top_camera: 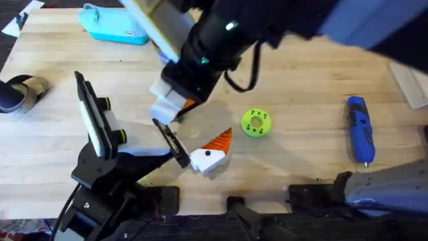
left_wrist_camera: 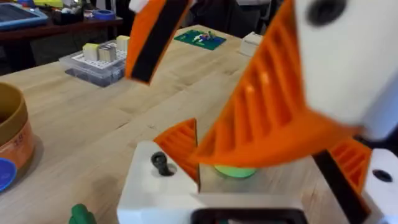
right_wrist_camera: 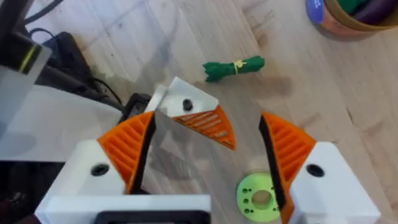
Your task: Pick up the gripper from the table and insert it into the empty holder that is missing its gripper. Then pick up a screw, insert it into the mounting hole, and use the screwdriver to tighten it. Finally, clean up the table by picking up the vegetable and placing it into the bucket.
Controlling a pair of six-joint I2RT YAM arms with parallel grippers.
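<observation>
Wood table (top_camera: 301,161) | left hand finger shows between right hand (right_wrist_camera: 205,162) fingers, wide open, empty

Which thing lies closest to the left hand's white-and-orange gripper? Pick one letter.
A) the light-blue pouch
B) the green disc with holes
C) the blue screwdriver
B: in the overhead view the green disc sits just beside the left hand's gripper, while the screwdriver lies far off to the right and the pouch at the far corner.
</observation>
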